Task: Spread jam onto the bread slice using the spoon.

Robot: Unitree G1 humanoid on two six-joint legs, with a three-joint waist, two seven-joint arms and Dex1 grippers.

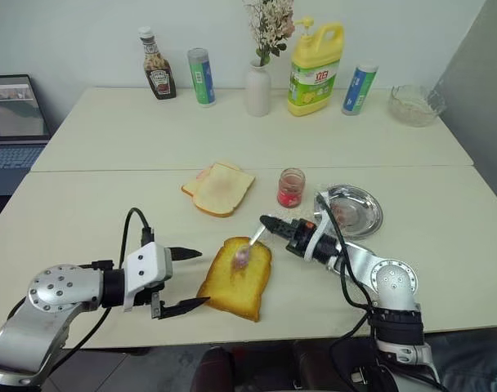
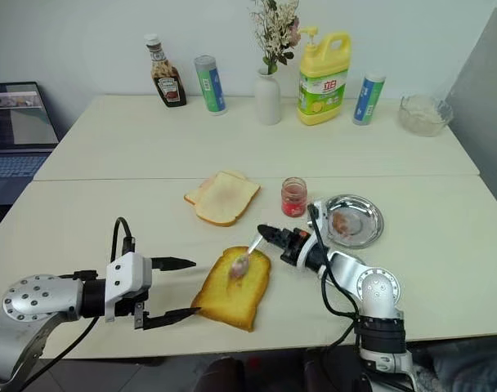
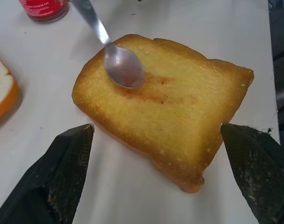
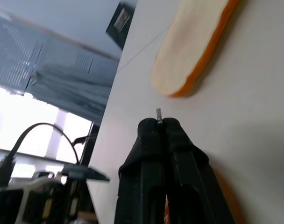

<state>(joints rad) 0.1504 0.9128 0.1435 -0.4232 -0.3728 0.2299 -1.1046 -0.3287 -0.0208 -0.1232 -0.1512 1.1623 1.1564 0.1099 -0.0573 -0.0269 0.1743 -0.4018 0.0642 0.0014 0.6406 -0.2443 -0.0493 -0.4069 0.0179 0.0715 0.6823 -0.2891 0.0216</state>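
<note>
Right gripper clamped tight on the spoon handle; bowl rests on the bread slice, over a reddish smear. Left gripper jaws spread wide, empty, just beside the slice's edge. Jam jar stands beyond the slice, beside a metal dish.
</note>
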